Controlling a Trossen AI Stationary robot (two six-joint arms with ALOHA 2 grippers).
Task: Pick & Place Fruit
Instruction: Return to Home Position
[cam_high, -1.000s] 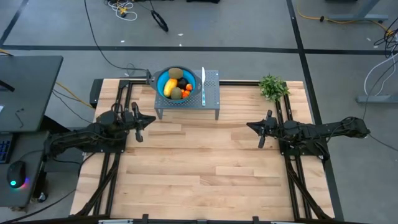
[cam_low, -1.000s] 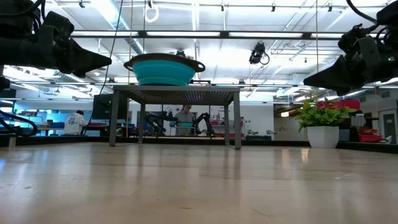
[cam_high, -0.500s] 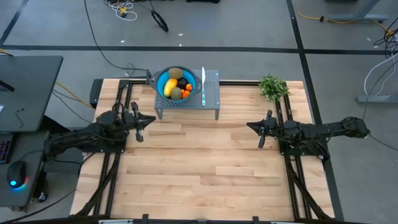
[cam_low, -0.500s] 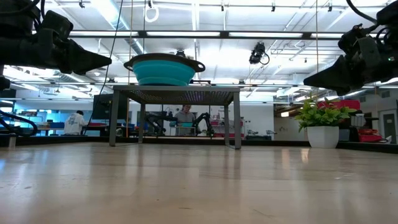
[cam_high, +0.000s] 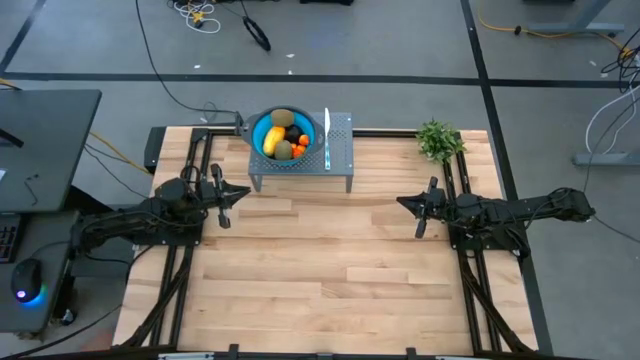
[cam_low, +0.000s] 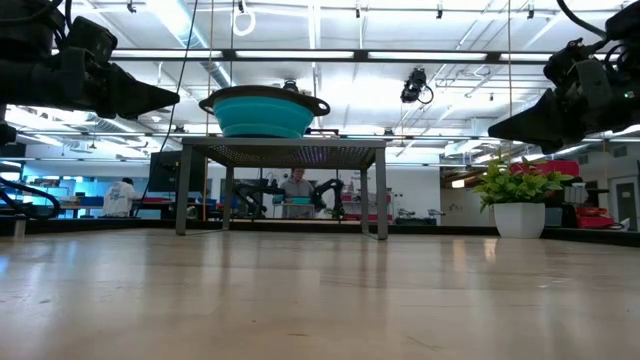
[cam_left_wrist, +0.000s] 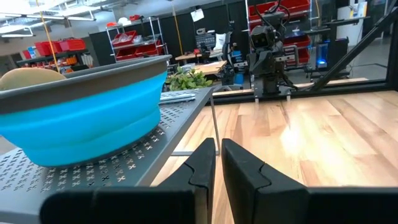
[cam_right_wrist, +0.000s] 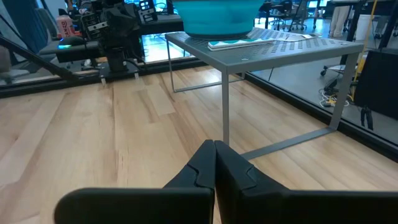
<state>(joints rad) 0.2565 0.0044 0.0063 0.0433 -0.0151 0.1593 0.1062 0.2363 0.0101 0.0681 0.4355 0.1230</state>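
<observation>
Pale wood desk (cam_high: 330, 270) up front, your arms drawn in either side. Left hand (cam_high: 247, 190) is pinched nearly together and right hand (cam_high: 400, 203) closed, both empty. Beyond them on the gray shelf (cam_high: 340, 150), the fruit (cam_high: 283, 137) sits piled in the blue strainer bowl (cam_high: 256, 126), nearer your left hand. Looks like nothing's left to fetch.
</observation>
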